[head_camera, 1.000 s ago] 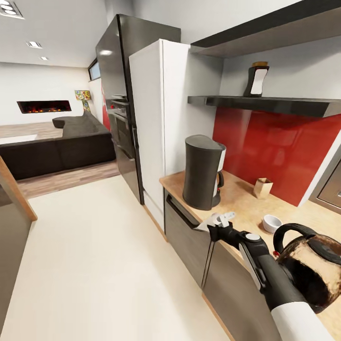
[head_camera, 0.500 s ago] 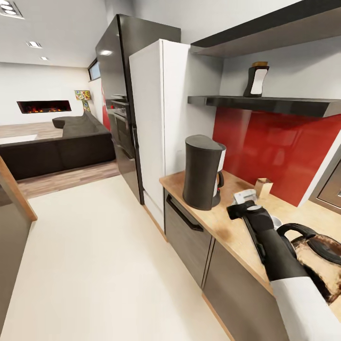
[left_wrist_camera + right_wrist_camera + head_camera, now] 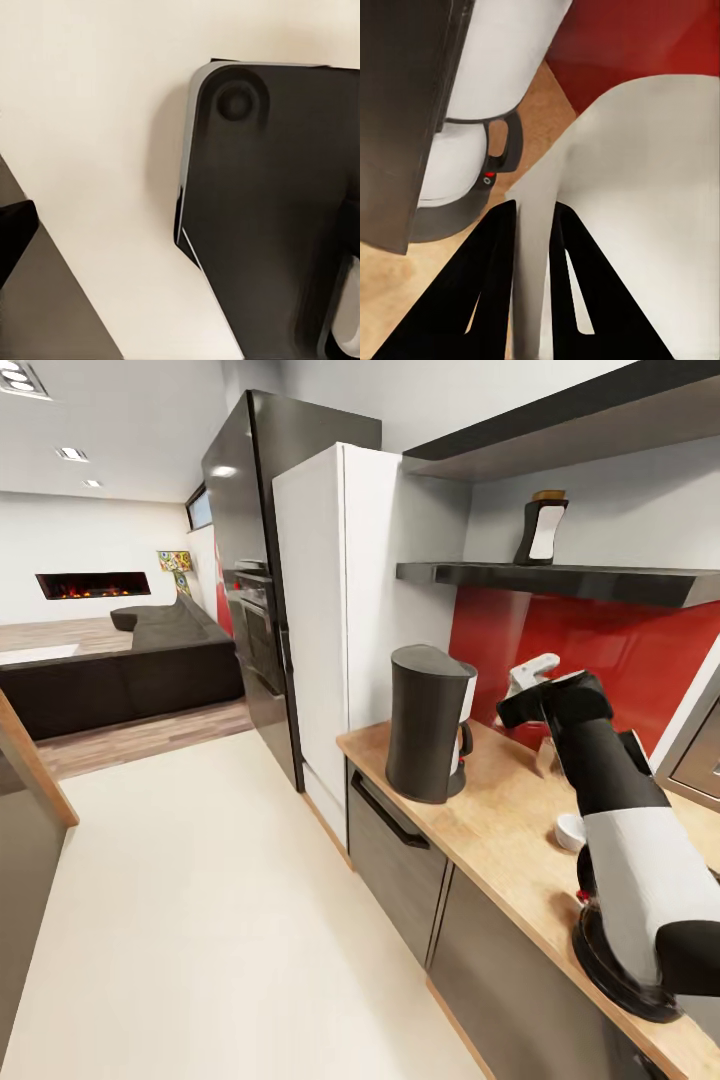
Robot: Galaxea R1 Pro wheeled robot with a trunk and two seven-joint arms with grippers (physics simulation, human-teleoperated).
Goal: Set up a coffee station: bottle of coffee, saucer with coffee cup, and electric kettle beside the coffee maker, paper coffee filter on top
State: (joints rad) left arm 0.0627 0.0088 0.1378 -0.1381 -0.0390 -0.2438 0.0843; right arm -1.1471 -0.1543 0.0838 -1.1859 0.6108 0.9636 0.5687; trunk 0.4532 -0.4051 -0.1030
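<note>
the right gripper (image 3: 532, 225) pinches the paper coffee filter (image 3: 637, 217) between its dark fingers (image 3: 484, 285), the sheet standing on edge along them. it hangs beside the coffee maker (image 3: 428, 722), near lid height, on the red-wall side. the filter likely needs laying flat over the coffee maker's lid; the left gripper's state cannot be told.

White paper filter (image 3: 607, 187), apparently pinched, beside coffee maker (image 3: 428, 723).
</note>
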